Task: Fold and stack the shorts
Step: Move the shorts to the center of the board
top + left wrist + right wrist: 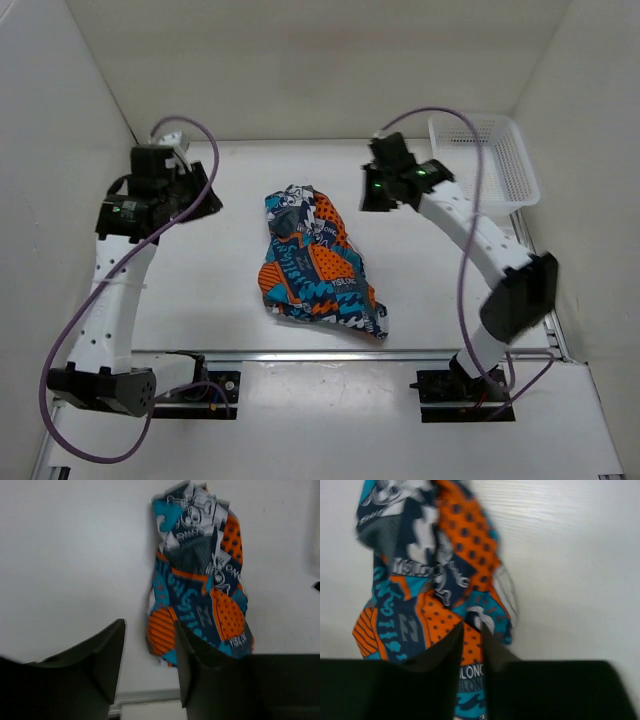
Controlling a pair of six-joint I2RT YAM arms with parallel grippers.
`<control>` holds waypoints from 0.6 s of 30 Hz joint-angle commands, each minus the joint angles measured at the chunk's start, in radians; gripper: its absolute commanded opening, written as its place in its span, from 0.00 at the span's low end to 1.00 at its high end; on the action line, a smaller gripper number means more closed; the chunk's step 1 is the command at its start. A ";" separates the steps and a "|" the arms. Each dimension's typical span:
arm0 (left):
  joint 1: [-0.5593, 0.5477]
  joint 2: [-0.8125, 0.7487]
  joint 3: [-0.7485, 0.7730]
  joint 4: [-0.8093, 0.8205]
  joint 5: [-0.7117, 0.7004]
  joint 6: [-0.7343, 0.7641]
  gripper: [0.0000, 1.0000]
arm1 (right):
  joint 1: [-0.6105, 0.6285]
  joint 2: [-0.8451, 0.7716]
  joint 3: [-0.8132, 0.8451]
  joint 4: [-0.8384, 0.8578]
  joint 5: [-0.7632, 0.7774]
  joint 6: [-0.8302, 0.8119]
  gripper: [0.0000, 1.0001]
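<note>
overhead view, both wrist views sharing shorts [312, 262]

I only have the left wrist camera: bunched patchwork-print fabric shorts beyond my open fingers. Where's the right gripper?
Observer: The right gripper hangs above the white table, right of the patchwork-print shorts, apart from them.
Operator: Is it holding anything?
Observer: No; the right wrist view shows its jaws nearly together, nothing between them.
Operator: Anything else there?
Observer: A white perforated plastic basket at the table's far right corner.
</note>
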 commanded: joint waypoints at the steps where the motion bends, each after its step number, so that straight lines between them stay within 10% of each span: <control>1: -0.043 -0.051 -0.231 -0.013 0.151 -0.060 0.52 | -0.117 -0.358 -0.194 0.008 0.042 0.052 0.17; 4: -0.132 -0.105 -0.457 0.035 0.182 -0.193 0.38 | -0.107 -0.492 -0.425 -0.018 0.015 0.071 0.03; 6: -0.180 -0.116 -0.557 0.075 0.194 -0.269 0.60 | -0.069 -0.550 -0.529 -0.029 -0.030 0.108 0.42; 7: -0.215 -0.125 -0.641 0.096 0.203 -0.335 0.87 | -0.003 -0.563 -0.573 -0.029 -0.044 0.130 0.53; 9: -0.235 -0.107 -0.706 0.168 0.243 -0.377 1.00 | 0.080 -0.572 -0.675 0.000 -0.073 0.173 0.93; 14: -0.273 0.034 -0.748 0.287 0.283 -0.400 0.99 | 0.307 -0.508 -0.770 0.135 -0.067 0.274 0.99; 18: -0.283 0.156 -0.664 0.296 0.199 -0.349 0.18 | 0.327 -0.346 -0.751 0.241 -0.035 0.237 0.77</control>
